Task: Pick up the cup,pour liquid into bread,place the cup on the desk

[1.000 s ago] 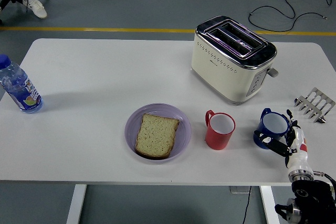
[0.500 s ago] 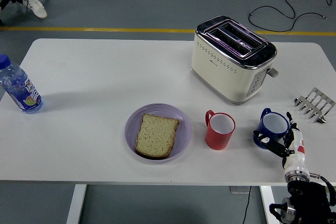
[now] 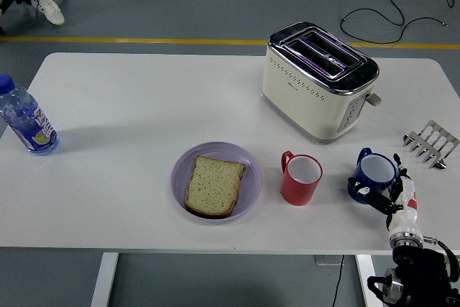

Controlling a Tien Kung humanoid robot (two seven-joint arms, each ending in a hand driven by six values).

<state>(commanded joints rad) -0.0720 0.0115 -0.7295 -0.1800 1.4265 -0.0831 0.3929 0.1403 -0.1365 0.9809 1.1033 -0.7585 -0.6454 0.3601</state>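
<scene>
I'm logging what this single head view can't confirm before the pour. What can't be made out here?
- Right hand on the blue cup: whether the fingers actually grip it, as they overlap its near side.
- Contents of the blue cup and the red cup: insides look pale, liquid unclear.
- Left hand: outside the picture.
- Water bottle: label print too small.

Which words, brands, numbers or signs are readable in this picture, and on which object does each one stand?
None can be read.
Water bottle: it has a printed label, too blurred to read.
Toaster: small markings beside its front controls, too small to read.
Red cup, blue cup, purple plate: no print visible.
</scene>
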